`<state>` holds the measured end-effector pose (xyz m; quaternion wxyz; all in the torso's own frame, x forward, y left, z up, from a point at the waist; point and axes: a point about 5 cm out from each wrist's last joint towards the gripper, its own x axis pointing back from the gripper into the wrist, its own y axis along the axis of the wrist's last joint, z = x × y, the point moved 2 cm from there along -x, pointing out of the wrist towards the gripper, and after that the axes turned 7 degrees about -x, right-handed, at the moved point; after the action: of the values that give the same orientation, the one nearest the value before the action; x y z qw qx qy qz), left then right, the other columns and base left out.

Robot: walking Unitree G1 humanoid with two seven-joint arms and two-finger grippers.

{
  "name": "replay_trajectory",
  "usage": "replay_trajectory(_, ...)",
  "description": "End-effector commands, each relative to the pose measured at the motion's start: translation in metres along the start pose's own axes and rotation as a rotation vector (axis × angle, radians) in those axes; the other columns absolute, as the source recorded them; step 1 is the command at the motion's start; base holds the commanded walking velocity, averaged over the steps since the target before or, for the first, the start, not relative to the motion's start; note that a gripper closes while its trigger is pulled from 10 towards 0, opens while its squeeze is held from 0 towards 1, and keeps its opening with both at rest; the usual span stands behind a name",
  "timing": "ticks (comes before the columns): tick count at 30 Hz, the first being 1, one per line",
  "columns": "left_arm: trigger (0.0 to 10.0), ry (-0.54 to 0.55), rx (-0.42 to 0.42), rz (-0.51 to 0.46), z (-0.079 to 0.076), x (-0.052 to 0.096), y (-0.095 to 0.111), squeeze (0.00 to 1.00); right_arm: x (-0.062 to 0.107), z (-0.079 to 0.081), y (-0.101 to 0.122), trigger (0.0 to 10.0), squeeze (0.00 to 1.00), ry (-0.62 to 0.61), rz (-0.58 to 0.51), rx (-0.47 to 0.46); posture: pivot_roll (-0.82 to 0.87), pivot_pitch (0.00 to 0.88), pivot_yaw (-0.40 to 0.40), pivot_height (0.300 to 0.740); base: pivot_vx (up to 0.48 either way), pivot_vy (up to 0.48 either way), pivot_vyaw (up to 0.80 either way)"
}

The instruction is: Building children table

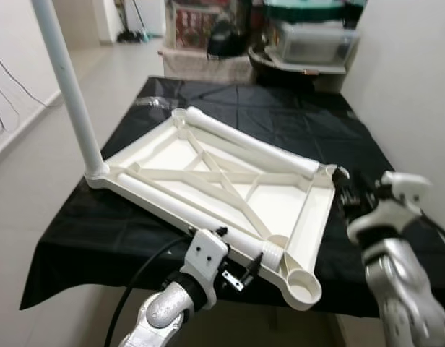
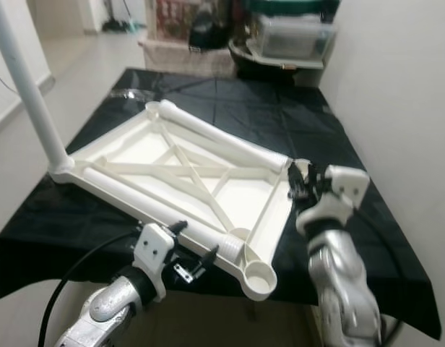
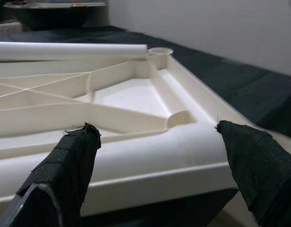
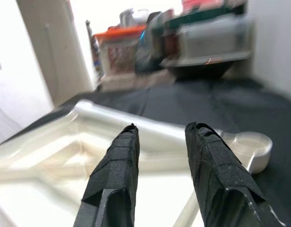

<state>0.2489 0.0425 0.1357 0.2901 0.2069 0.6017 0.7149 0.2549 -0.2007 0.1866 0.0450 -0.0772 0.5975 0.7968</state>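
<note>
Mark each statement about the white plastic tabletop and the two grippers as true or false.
1. The white plastic tabletop lies underside up on the black cloth. True.
2. Four legs stand upright in it. False: one white leg stands upright, at a corner.
3. The left gripper is open around a white tube at the near edge. True.
4. The right gripper holds a red screwdriver. False: its fingers hold nothing.

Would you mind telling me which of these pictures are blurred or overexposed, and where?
Right wrist view: soft throughout, the white tabletop washed out behind the right gripper. Left wrist view: sharp on the left gripper. Eye views: bright floor, slightly soft.
</note>
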Motion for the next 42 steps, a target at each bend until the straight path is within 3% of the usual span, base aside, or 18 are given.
replay_trajectory(1,10.0,0.003,-0.006,0.022,0.002,0.004,-0.007,0.00,0.010,0.004,-0.005,10.0,0.00,0.029,0.032,0.030,0.05,0.022,-0.065,0.740,0.000,0.000,0.00)
replay_trajectory(5,10.0,0.006,-0.009,0.029,0.004,0.006,-0.009,0.00,0.017,0.004,-0.013,10.0,0.00,0.043,0.067,0.033,0.05,0.022,-0.065,0.740,0.000,0.000,0.00)
replay_trajectory(7,10.0,0.008,-0.011,0.041,0.006,0.010,-0.012,0.00,0.027,0.003,-0.025,10.0,0.00,0.054,0.129,0.013,0.05,0.015,-0.063,0.740,0.000,0.000,0.00)
replay_trajectory(8,10.0,0.010,-0.013,0.067,0.010,0.016,-0.017,0.00,0.038,0.002,-0.047,10.0,0.00,0.061,0.257,-0.052,0.05,0.007,-0.060,0.740,0.000,0.000,0.00)
replay_trajectory(11,10.0,0.012,-0.010,0.100,0.012,0.021,-0.023,0.00,0.038,0.007,-0.062,10.0,0.00,0.092,0.376,-0.118,0.05,0.005,-0.061,0.740,0.000,0.000,0.00)
replay_trajectory(14,10.0,0.004,-0.007,0.123,0.011,0.023,-0.026,0.00,0.038,0.005,-0.066,10.0,0.00,0.081,0.415,-0.148,0.06,0.000,-0.065,0.740,0.000,0.000,0.00)
replay_trajectory(15,10.0,-0.007,-0.010,0.132,0.010,0.023,-0.028,0.00,0.038,0.004,-0.067,10.0,1.00,0.085,0.430,-0.159,0.06,0.000,-0.069,0.740,0.000,0.000,0.00)
replay_trajectory(22,10.0,-0.029,-0.016,0.142,0.007,0.024,-0.031,0.00,0.037,0.007,-0.068,10.0,1.00,0.161,0.489,-0.146,0.06,0.000,-0.071,0.740,0.000,0.000,0.00)
replay_trajectory(23,10.0,-0.033,-0.015,0.138,0.006,0.025,-0.031,0.00,0.037,0.007,-0.069,10.0,0.11,0.164,0.506,-0.145,0.06,0.000,-0.071,0.740,0.000,0.000,0.00)
replay_trajectory(24,10.0,-0.050,-0.023,0.135,0.005,0.026,-0.030,0.00,0.038,0.006,-0.071,10.0,0.00,0.157,0.524,-0.162,0.06,0.000,-0.075,0.740,0.000,0.000,0.00)
replay_trajectory(29,10.0,-0.101,-0.051,0.124,0.000,0.033,-0.030,0.00,0.043,0.004,-0.076,10.0,0.00,0.157,0.595,-0.282,0.06,0.000,-0.076,0.740,0.000,0.000,0.00)
replay_trajectory(31,10.0,-0.101,-0.051,0.124,0.000,0.033,-0.030,0.00,0.043,0.004,-0.076,10.0,0.00,0.157,0.595,-0.282,0.06,0.000,-0.076,0.740,0.000,0.000,0.00)
replay_trajectory(34,10.0,-0.145,-0.104,0.086,-0.005,0.034,-0.026,0.00,0.036,0.003,-0.079,10.0,0.00,0.135,0.628,-0.426,0.06,0.000,-0.080,0.740,0.000,0.000,0.00)
replay_trajectory(42,10.0,-0.183,-0.141,0.060,-0.011,0.033,-0.023,0.00,0.022,0.004,-0.080,10.0,0.00,0.124,0.622,-0.511,0.06,0.000,-0.079,0.740,0.000,0.000,0.00)
